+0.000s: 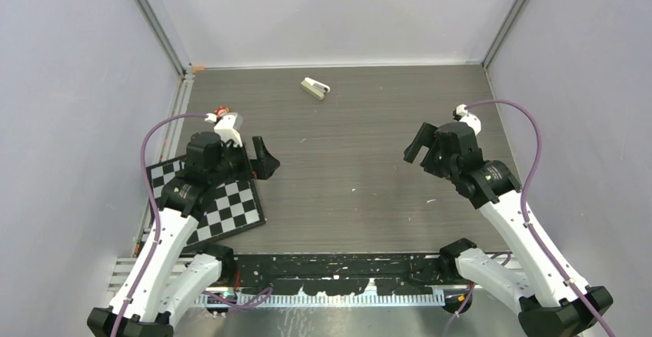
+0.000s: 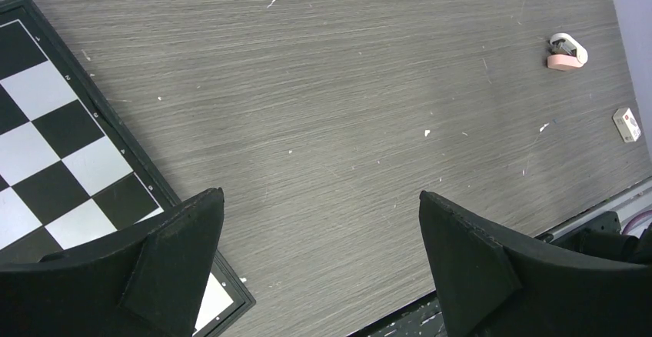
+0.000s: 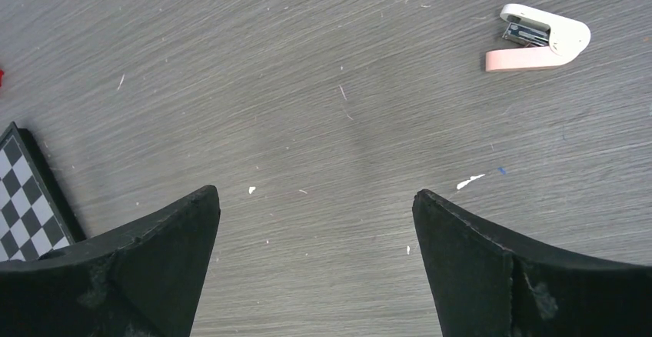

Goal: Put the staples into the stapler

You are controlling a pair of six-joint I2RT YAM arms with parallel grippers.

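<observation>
Left gripper [image 2: 319,264]: black jaws spread to full width, nothing between them, hovering at the edge of the flat black-and-white chequered board [image 2: 54,160]; right gripper [image 3: 315,264]: likewise fully spread and empty, above bare surface.

Grey wood-grain laminate table [image 1: 361,175]: scuffed, flecked with white specks; plain pale lilac-grey walls [image 1: 69,60] on three sides, metal corner rails [image 1: 158,25] where they meet; black paint-chipped strip [image 1: 338,264] along the near edge between the arm bases.

Small cream-white and pink plastic stapler [image 3: 542,38]: lying on its side at the right of the table, beneath the right arm.

View differences: overhead the right arm hides this stapler, and the one seen at the far middle is another, white and khaki; right wrist view resolves the pink lower arm and dark metal in the mouth; left wrist view alone shows a small whitish rectangular piece with a red mark [image 2: 627,124] near the wall; what it is cannot be told.
</observation>
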